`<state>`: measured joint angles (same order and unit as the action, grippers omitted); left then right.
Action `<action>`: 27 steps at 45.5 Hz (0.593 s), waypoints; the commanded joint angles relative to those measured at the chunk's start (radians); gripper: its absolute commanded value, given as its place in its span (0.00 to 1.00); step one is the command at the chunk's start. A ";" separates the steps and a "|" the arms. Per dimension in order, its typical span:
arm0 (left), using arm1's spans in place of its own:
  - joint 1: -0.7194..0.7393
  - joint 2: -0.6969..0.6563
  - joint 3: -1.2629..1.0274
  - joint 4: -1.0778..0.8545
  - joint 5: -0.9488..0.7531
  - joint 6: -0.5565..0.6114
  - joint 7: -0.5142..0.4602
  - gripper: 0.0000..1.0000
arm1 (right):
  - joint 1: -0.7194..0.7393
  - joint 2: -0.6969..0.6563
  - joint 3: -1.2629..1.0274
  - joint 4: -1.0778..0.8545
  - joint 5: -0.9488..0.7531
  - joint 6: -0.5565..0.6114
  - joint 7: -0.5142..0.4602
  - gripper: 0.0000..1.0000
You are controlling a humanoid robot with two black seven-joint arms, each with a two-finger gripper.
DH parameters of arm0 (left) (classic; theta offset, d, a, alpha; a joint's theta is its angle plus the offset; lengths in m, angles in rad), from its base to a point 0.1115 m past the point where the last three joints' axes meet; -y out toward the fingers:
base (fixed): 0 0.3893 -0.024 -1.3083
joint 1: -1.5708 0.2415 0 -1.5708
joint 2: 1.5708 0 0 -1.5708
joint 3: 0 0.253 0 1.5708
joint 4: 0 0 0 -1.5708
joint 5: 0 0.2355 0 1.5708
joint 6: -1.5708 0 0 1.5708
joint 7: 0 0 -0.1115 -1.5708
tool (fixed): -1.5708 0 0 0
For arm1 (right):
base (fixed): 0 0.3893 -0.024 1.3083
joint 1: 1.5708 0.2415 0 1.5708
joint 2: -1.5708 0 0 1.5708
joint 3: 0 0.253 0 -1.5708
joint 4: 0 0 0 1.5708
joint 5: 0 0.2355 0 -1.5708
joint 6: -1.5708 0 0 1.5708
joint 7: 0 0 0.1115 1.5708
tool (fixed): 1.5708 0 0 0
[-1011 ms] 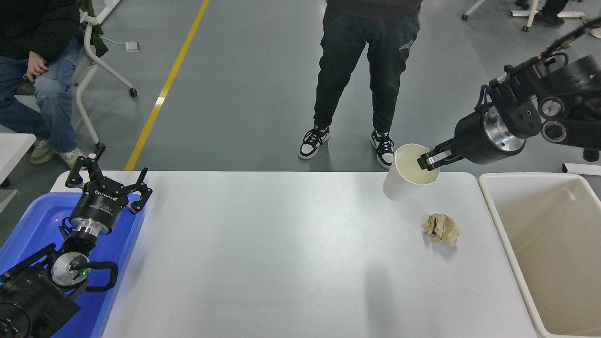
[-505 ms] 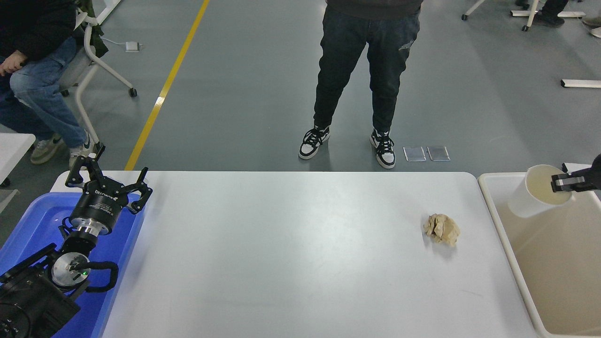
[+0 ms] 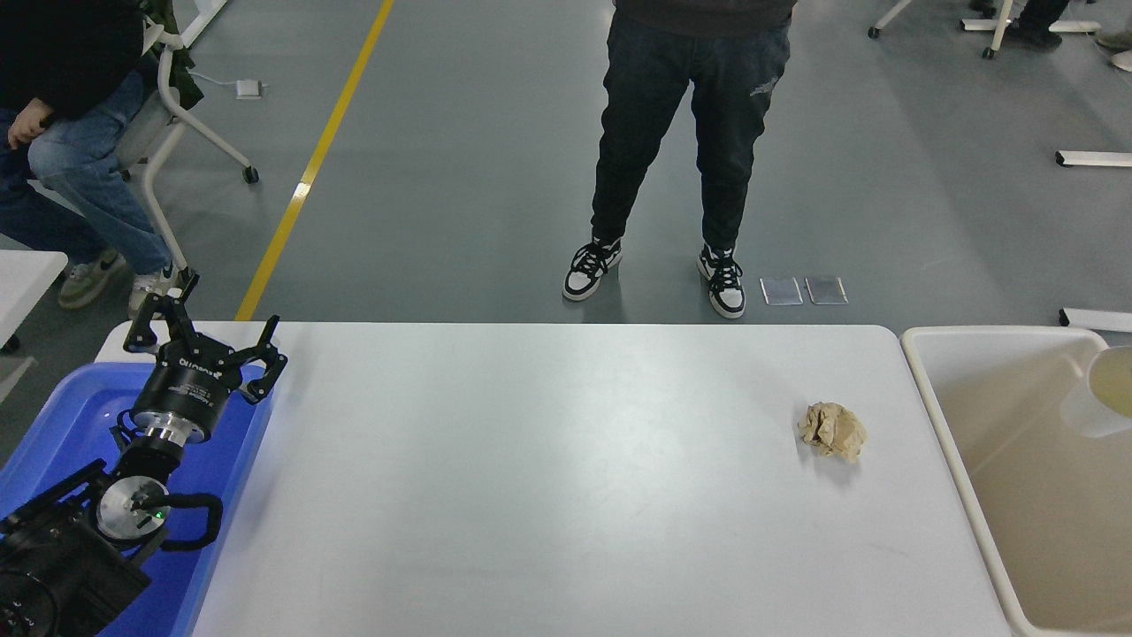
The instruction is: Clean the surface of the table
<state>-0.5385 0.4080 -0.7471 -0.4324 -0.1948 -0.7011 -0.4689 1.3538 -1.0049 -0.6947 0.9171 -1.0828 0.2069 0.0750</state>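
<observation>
Lying near the table's (image 3: 548,495) right edge is a crumpled paper ball (image 3: 832,431). A white cup (image 3: 1101,392) is hanging over the beige bin (image 3: 929,389). The left gripper (image 3: 199,341) is resting over the blue tub (image 3: 53,416), jaws apart.

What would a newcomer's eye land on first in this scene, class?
Probably the crumpled brown paper ball, lying alone toward the right end of the white table surface. Next, the left gripper parked with fingers spread over the blue tub at lower left. A white paper cup shows at the right edge, over the beige bin.
</observation>
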 commanded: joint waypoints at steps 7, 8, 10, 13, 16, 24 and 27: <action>0.000 0.000 0.000 0.000 0.000 0.000 0.000 1.00 | -0.332 0.167 0.185 -0.343 0.006 -0.058 0.041 0.00; 0.000 0.000 0.000 0.000 0.000 0.000 0.001 1.00 | -0.347 0.184 0.188 -0.368 0.006 -0.063 0.043 0.00; 0.000 0.000 0.000 0.000 0.000 0.000 0.000 1.00 | -0.378 0.218 0.195 -0.423 0.011 -0.070 0.051 0.00; 0.000 0.000 0.000 0.000 0.000 0.000 0.000 1.00 | -0.419 0.264 0.196 -0.495 0.032 -0.076 0.060 0.00; 0.000 0.000 0.000 0.000 0.000 0.000 0.000 1.00 | -0.452 0.308 0.196 -0.558 0.063 -0.083 0.068 0.00; 0.000 0.000 0.000 0.000 0.000 0.000 0.000 1.00 | -0.536 0.440 0.192 -0.771 0.119 -0.084 0.080 0.00; 0.000 0.000 0.000 0.000 0.000 0.000 0.000 1.00 | -0.562 0.492 0.188 -0.852 0.129 -0.083 0.081 0.00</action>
<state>-0.5385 0.4080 -0.7471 -0.4326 -0.1948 -0.7010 -0.4693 0.9137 -0.6857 -0.5145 0.3448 -1.0071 0.1328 0.1391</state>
